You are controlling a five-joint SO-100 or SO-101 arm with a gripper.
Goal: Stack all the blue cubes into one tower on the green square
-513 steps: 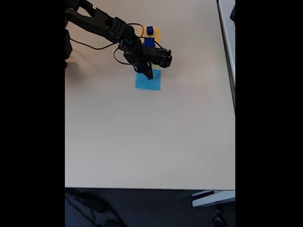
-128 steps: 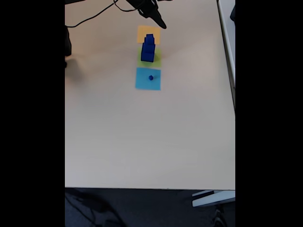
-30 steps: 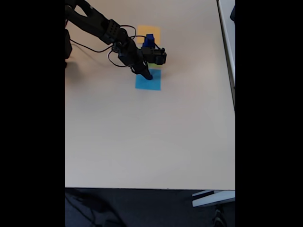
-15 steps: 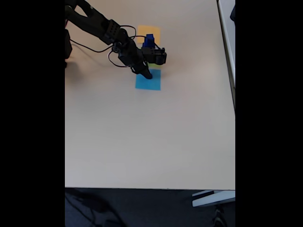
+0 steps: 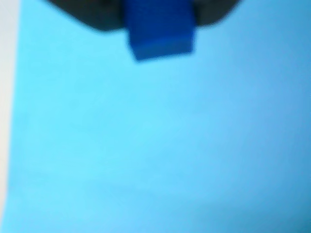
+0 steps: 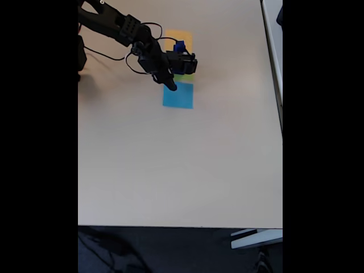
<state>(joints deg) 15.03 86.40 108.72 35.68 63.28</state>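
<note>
Your gripper (image 5: 160, 14) is now clamped on the small blue cube (image 5: 160, 29) and has lifted it off the light-blue square (image 5: 160, 145). Only the tower on the green square (image 6: 183, 78) is left.

Looks like office or lab room set up for robot trials. Evidence in fixed view: large plain beige table (image 6: 182, 165), bare apart from test items; dark carpet-like floor (image 6: 170, 250) below near edge; second pale desk edge (image 6: 274, 34) at right; grey-white furniture foot (image 6: 256, 239) at lower right. Small black arm (image 6: 122, 28) with loose black cable (image 6: 108, 56) mounted at table's far left corner. Coloured paper squares (image 6: 178, 95) laid in row as markers. Even, diffuse lighting. No household items visible.
</note>
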